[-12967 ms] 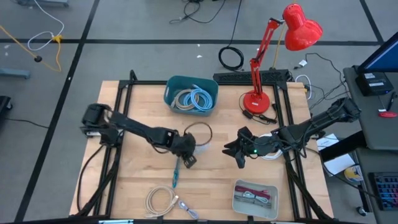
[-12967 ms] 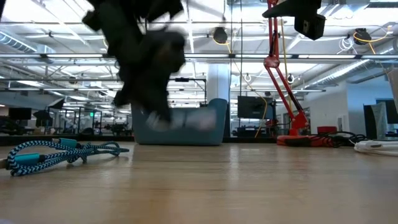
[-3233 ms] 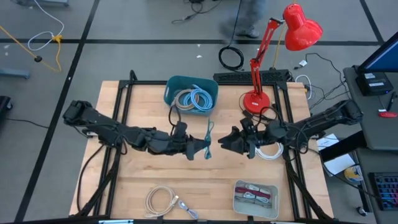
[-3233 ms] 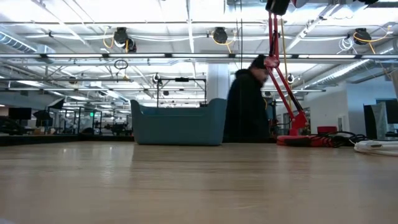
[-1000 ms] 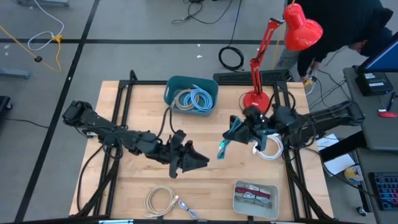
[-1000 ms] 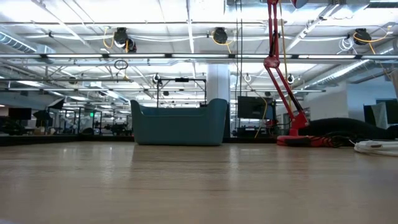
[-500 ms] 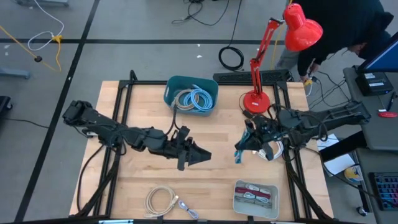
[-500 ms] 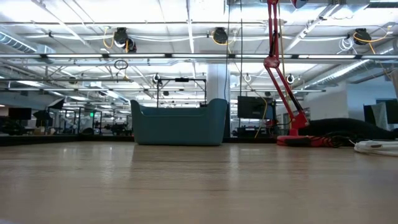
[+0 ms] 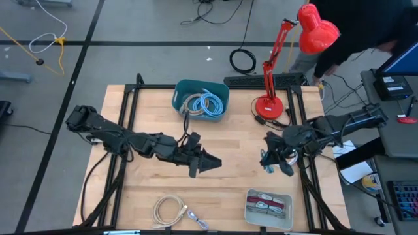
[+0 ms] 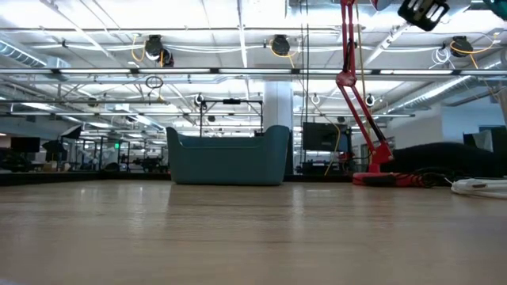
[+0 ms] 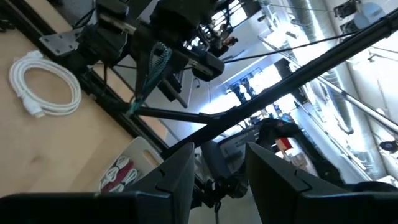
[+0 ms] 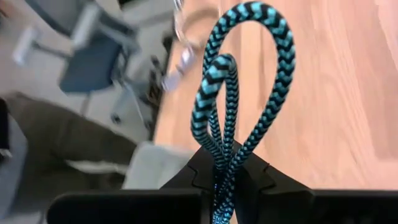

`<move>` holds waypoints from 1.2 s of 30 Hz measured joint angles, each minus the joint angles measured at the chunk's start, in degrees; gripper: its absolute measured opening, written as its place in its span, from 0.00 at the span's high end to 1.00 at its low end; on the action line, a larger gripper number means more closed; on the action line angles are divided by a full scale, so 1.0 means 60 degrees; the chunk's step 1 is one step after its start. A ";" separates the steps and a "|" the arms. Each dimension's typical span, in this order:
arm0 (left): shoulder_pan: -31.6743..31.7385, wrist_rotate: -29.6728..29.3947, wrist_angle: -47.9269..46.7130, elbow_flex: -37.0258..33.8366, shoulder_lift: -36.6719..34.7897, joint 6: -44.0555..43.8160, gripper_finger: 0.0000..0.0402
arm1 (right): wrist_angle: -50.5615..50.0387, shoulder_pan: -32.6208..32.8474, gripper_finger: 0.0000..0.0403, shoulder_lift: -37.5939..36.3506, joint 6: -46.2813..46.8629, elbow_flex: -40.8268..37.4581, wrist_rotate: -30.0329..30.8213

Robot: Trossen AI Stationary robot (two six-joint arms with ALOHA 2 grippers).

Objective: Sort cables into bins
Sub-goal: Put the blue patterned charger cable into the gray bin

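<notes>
My right gripper (image 9: 269, 160) hangs above the table's right half, shut on a teal-and-black braided cable (image 12: 244, 74), which also shows in the left wrist view (image 11: 151, 70). My left gripper (image 9: 210, 162) stands open and holds nothing near the table's middle, its fingers pointing toward the right arm. The dark teal bin (image 9: 201, 99) at the far middle holds light blue and beige coils. The pale grey tray (image 9: 268, 207) at the near right holds maroon and grey pieces. A beige coil (image 9: 171, 211) lies at the near edge. A white coil (image 11: 43, 90) lies under the right arm. My right gripper pinches the folded teal cable between its two fingers, several strands together (image 12: 221, 163). Two folded loops (image 12: 261, 37) stick out past the fingertips. The cable is lifted clear of the table.
A red desk lamp (image 9: 271, 104) stands at the far right, with its black cord beside it. A black frame (image 9: 130, 117) runs along both table sides. A person in dark clothes (image 9: 366, 26) moves beyond the far right corner. Bare wood lies between the arms and the near edge.
My right gripper has carried the teal cable toward the table's right edge and a little toward the near edge, turning as it went. The cable stays clear of the table.
</notes>
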 joint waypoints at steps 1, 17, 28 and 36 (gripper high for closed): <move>0.0000 0.0003 -0.0048 0.0000 0.0000 -0.0009 0.64 | -0.0398 0.0036 0.95 0.0122 -0.0105 0.0185 0.0010; -0.0029 0.0004 -0.0555 0.0004 0.0000 -0.0102 0.64 | -0.4970 0.1265 0.96 0.2794 -0.0079 0.2261 0.0543; -0.0029 0.0685 -0.0640 0.0004 0.0000 -0.0125 0.64 | -0.5469 0.2581 0.96 0.4352 0.1385 0.3033 0.0031; -0.0096 0.1664 -0.0856 0.0004 0.0000 -0.0061 0.64 | -0.4717 0.3315 0.96 0.5208 0.3071 0.3695 0.0101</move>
